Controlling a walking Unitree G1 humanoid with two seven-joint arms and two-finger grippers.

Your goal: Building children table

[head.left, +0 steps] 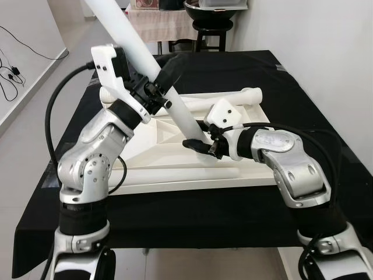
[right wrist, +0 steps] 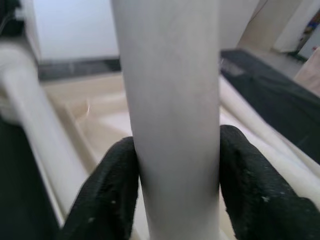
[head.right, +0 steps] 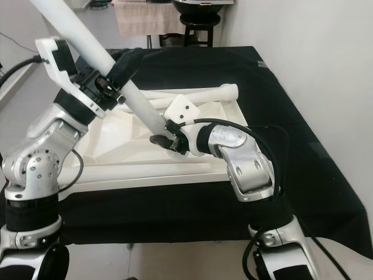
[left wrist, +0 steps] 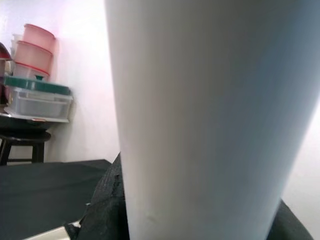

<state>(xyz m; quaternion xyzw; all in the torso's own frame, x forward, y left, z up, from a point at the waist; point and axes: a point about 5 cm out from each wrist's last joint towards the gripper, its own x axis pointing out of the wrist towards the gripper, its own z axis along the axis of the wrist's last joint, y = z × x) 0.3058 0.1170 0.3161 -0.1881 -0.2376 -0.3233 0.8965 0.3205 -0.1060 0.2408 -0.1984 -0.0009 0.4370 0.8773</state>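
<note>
A long white table leg (head.left: 140, 52) slants from the upper left down to the white upturned tabletop (head.left: 175, 157) lying on the black-covered table (head.left: 233, 210). My left gripper (head.left: 156, 88) is shut on the leg partway up. My right gripper (head.left: 201, 143) is shut on the leg's lower end, close above the tabletop's underside. The right wrist view has the leg (right wrist: 170, 115) squeezed between both black fingers (right wrist: 107, 195). A second white leg (head.left: 233, 96) lies along the tabletop's far edge.
A dark stool (head.left: 210, 26) carrying a bowl stands beyond the table's far edge, next to a cloth-covered stand (head.left: 154, 23). Stacked plastic containers (left wrist: 35, 75) sit on a stool near the wall. A white wall runs along the right side.
</note>
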